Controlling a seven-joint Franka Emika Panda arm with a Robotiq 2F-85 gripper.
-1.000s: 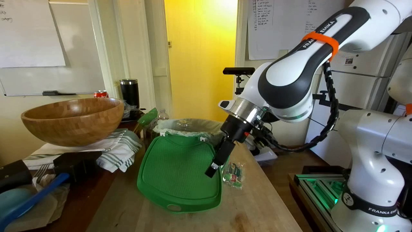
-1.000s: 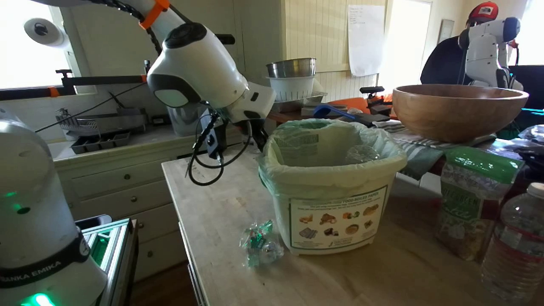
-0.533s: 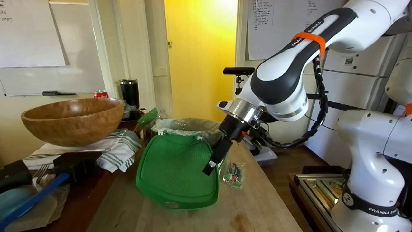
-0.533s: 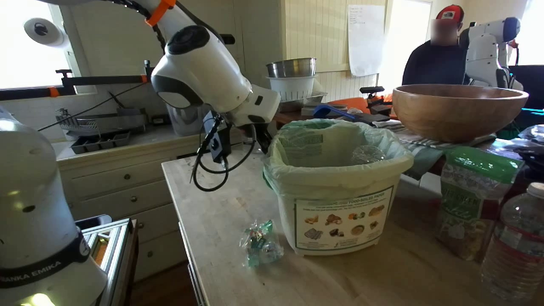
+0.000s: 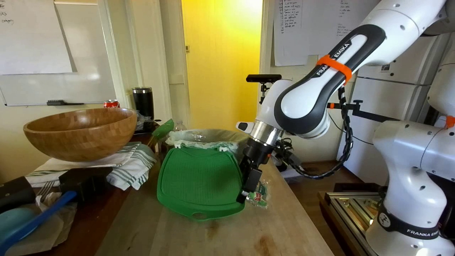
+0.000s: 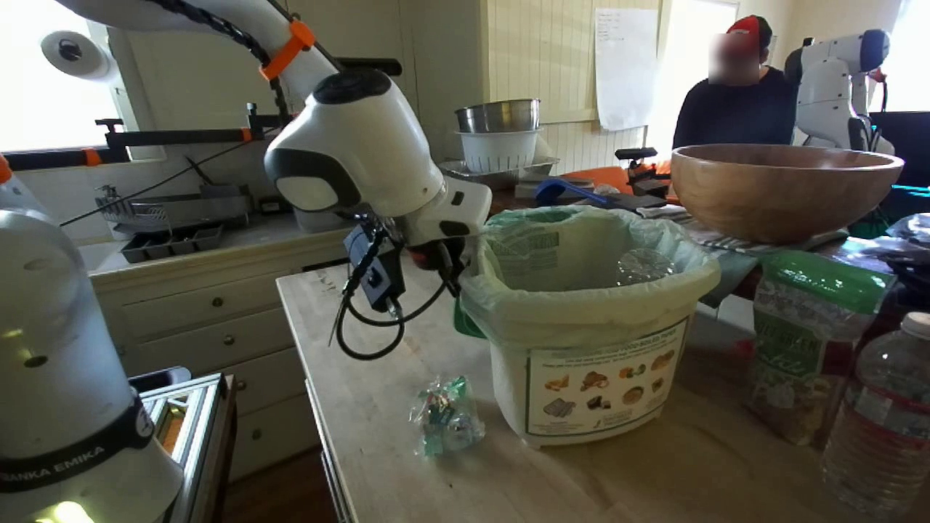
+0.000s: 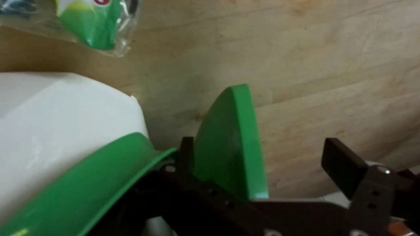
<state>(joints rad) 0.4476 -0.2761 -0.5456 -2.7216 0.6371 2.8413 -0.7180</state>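
In an exterior view, the camera looks slightly down along the pale wooden counter (image 5: 220,240) from the side of the ribbed green plastic lid (image 5: 201,181), facing a bright yellow door (image 5: 222,64). In an exterior view, the camera looks back roughly the opposite way across the liner-draped white plastic bin (image 6: 596,392), close to a clear plastic water bottle (image 6: 879,432). Both exterior views share the bin, the crumpled clear-and-green plastic wrapper (image 6: 447,418) and the large round wooden bowl (image 6: 785,192). The wrist view, nearest, points steeply down past the black two-fingered gripper (image 7: 264,160) at the counter, and shares bin and wrapper with them.
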